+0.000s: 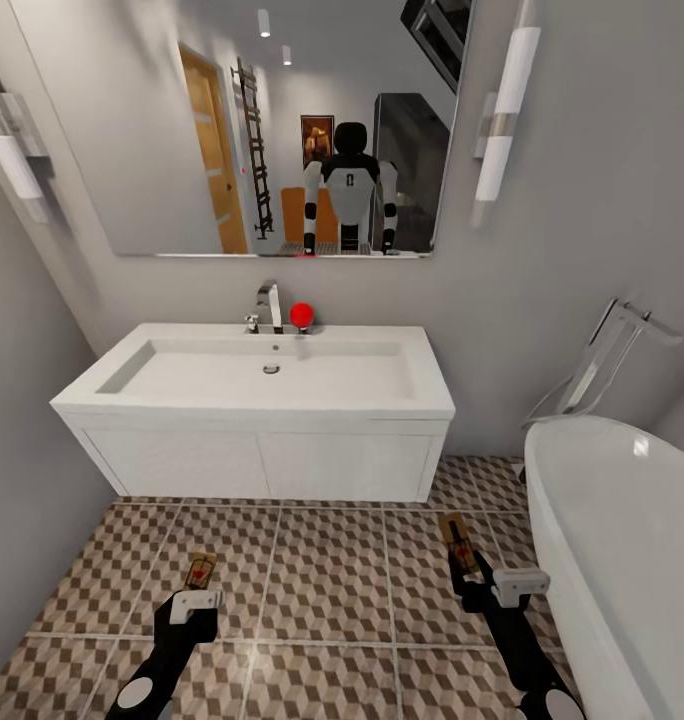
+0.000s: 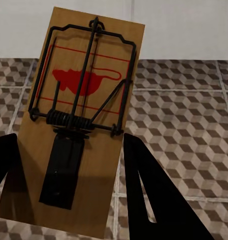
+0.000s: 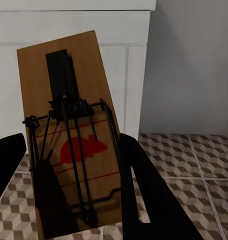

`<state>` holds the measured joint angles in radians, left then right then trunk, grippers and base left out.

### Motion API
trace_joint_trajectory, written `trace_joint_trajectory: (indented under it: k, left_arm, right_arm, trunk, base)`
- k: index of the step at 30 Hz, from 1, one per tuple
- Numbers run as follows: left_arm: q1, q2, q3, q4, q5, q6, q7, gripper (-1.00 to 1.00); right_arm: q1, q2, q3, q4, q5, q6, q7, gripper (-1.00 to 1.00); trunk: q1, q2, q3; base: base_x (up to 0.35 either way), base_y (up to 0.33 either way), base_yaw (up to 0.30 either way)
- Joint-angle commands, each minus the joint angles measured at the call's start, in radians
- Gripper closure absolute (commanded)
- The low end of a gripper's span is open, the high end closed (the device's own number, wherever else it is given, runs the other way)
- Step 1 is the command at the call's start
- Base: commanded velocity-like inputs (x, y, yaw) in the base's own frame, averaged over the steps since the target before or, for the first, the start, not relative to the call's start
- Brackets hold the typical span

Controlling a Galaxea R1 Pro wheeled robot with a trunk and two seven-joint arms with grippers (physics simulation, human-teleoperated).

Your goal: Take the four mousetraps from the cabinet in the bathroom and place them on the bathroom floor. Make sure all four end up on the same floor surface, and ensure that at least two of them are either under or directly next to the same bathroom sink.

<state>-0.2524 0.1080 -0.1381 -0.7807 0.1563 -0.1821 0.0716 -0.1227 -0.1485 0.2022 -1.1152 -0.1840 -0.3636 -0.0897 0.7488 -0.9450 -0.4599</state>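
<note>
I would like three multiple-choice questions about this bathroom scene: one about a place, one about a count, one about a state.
1. What stands at the robot's right?
A. bathtub
B. toilet
C. orange sideboard

2. How many mousetraps show in the head view?
A. one
B. two
C. four

3. The left gripper is
A. open and empty
B. shut on a mousetrap
C. resting in the sink

Answers:
1 A, the white bathtub fills the right side.
2 B, the left mousetrap and the right mousetrap.
3 B, the left gripper has the board between its fingers; the right gripper likewise.
</note>
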Motion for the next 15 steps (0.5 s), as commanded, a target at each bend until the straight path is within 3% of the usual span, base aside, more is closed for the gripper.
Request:
trace_joint_trajectory:
  k: [1,15]
  left_arm:
    - [-0.001,0.002,-0.008,0.000,0.006,-0.004,0.010,1.00]
    - [-0.001,0.001,-0.008,0.002,0.006,-0.004,0.010,1.00]
  right_arm:
    - [-0.001,-0.002,0.005,0.000,-0.006,-0.004,-0.007,1.00]
    - [-0.001,-0.001,0.005,0.000,-0.006,-0.005,-0.007,1.00]
  trunk:
    - [0.004,-0.008,-0.004]
    - [0.058,-0.106,-0.048]
  base:
    - [0.000,0.000,0.000]
    - [0.000,0.000,0.000]
